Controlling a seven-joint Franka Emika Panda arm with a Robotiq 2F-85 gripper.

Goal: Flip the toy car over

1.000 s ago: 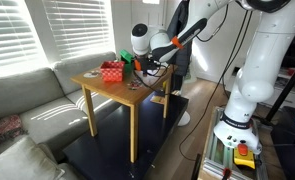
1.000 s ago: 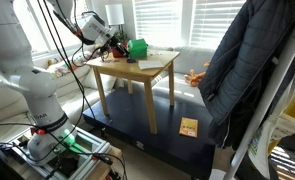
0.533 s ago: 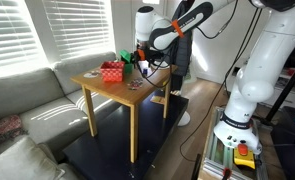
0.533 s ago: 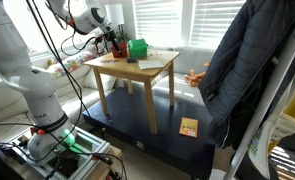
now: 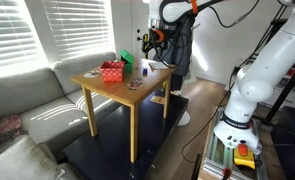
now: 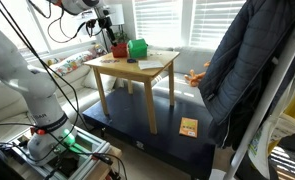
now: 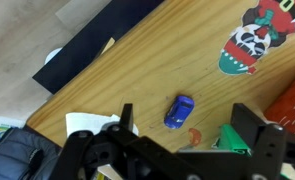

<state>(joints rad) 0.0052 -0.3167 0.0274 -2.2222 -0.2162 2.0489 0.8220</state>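
One blue car (image 7: 179,111) lies on the wooden counter (image 7: 137,60), apart from everything else. In the wrist view it shows between the two dark fingers (image 7: 125,118), far below them. From this height it can be told that the car is upright. The gripper (image 5: 150,41) hangs well above the counter's far end, jaws spread wide and holding nothing. Just beside the car lies a small orange scrap (image 7: 192,135), then a green object (image 7: 231,138), with a red basket (image 7: 289,100) at the picture's edge. A long Santa cut-out lies farther off on the wood. White paper (image 7: 87,122) shows just inside the counter's edge. In an exterior view a dark jacket hangs near the counter.
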